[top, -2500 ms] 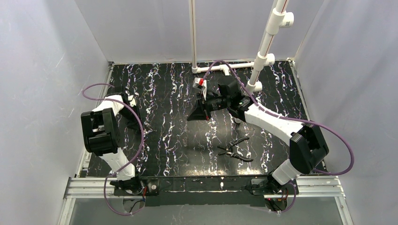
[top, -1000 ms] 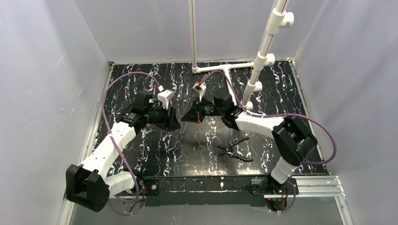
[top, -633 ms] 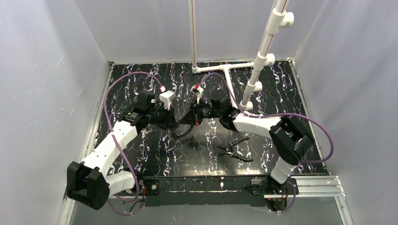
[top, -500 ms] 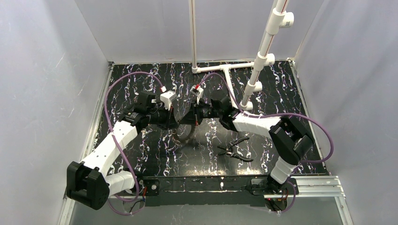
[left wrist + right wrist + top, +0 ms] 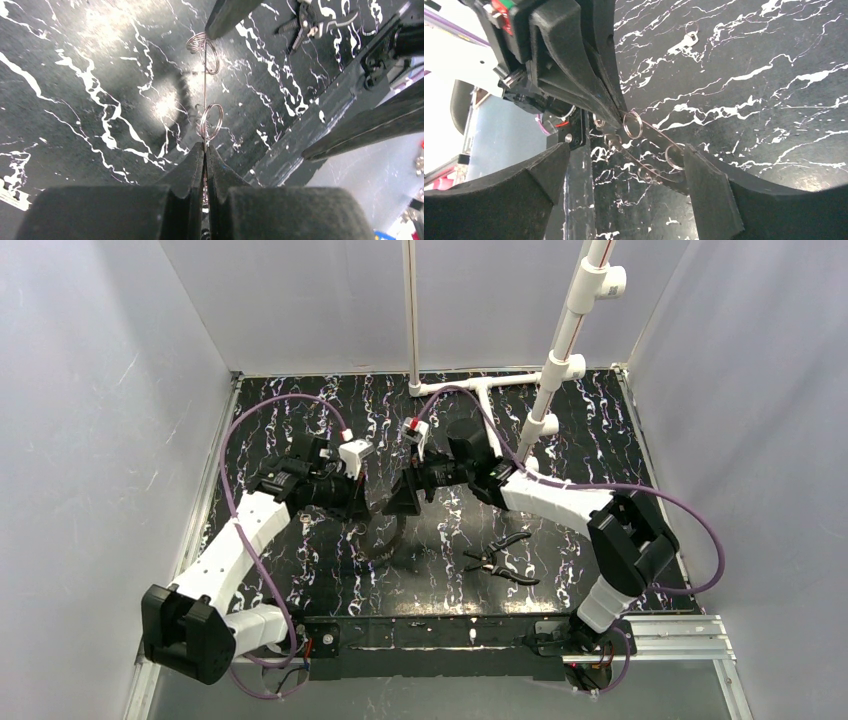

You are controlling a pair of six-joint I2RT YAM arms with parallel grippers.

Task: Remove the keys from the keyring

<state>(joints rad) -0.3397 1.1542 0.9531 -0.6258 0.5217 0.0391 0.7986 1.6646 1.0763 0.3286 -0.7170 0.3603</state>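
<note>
Where the left gripper [image 5: 205, 146] pinches the keyring [image 5: 204, 85], jaws pressed together on its near rim, the ring stands edge-on. Its long axis runs straight from those tips to the right gripper [image 5: 626, 150], whose jaws are spread astride the far end, possibly touching it. Small loops [image 5: 210, 121] ride the rim. Ring held above the table [image 5: 300, 420]. Pliers [image 5: 500, 562] lie rightward, well apart; open room toward the back.

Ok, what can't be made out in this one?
- Left wrist: keyring seen edge-on, near end buried in the shut left gripper, far end behind a right gripper finger.
- Top view: keyring's small loops too small, lost against the dark table.
- Right wrist: small metal piece lying beyond, too faint to identify.
</note>
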